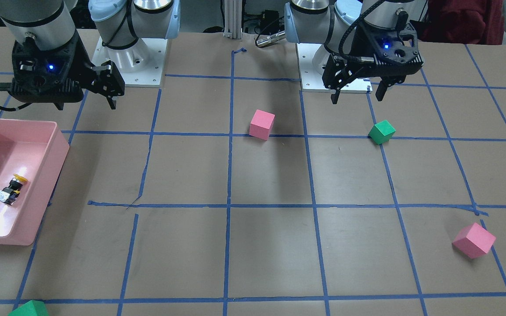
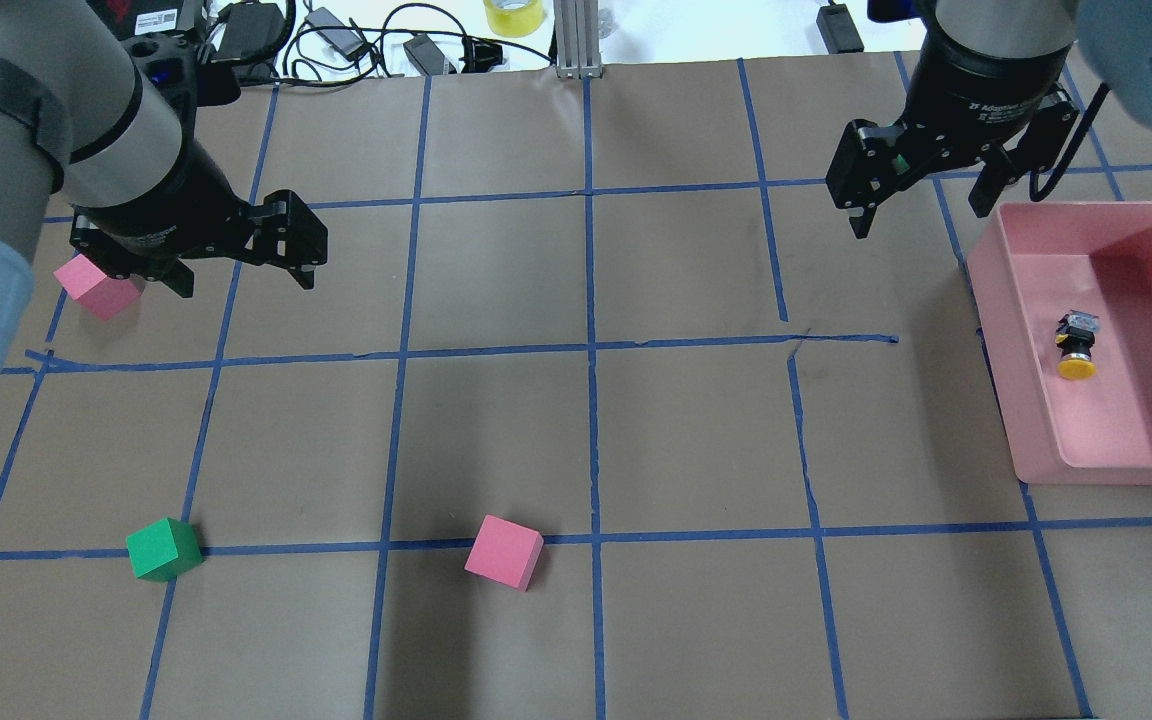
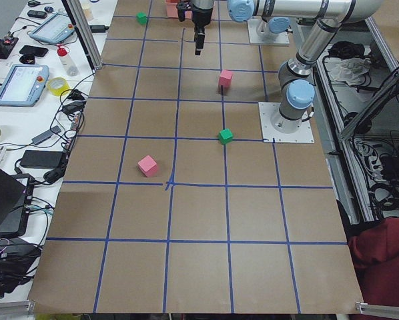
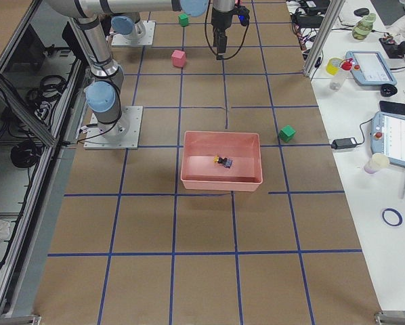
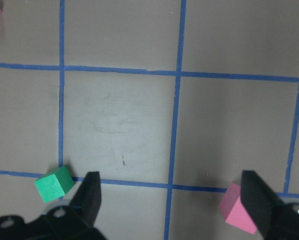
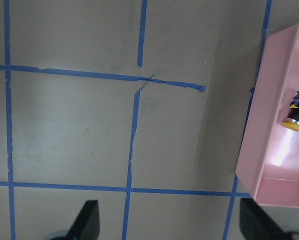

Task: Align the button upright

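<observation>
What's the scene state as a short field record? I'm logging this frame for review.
button: lying on its side inside the pink bin, not upright
right gripper: open, empty, above the table beside the bin
left gripper: open, empty, above the table's opposite end
other: pink cube, second pink cube, green cube, second green cube

Pink bin (image 2: 1056, 230) walls ring the button (image 2: 1077, 345) — open above.
</observation>
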Controlling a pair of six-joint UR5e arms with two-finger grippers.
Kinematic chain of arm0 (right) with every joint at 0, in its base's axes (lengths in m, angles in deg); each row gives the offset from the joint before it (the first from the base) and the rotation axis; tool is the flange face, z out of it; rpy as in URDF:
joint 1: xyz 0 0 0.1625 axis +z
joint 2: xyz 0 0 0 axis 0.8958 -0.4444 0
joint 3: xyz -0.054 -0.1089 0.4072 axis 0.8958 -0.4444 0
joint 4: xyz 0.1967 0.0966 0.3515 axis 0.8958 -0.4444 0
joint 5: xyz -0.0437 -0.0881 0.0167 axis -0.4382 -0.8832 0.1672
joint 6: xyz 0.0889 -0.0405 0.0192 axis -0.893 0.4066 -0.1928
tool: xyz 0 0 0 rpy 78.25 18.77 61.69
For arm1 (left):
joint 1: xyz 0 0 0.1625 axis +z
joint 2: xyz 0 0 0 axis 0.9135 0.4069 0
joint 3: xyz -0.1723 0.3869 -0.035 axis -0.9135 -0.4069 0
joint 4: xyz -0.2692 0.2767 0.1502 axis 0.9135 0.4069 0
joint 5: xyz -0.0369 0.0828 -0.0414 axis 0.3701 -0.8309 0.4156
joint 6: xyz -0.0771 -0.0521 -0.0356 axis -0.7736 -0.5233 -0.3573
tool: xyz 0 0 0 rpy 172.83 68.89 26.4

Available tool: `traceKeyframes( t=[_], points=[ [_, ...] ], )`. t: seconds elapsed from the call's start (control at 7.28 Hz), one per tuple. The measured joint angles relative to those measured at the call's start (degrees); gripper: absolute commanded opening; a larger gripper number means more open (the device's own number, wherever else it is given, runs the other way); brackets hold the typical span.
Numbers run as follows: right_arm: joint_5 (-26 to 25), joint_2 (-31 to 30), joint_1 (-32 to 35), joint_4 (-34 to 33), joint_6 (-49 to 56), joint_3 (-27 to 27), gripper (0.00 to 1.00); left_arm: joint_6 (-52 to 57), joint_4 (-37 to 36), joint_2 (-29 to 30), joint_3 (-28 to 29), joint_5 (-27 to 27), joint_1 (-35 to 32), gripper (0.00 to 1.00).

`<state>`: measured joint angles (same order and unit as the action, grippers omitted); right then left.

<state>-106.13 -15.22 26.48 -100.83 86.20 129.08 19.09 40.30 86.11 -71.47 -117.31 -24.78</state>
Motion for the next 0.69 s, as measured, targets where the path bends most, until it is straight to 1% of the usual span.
traceKeyframes(
  t=[0.69],
  points=[
    [-0.32, 0.06, 0.0, -0.12, 0.0, 0.28, 1.0, 0.03, 0.82, -0.93, -1.58, 0.09, -0.02, 1.0]
  ],
)
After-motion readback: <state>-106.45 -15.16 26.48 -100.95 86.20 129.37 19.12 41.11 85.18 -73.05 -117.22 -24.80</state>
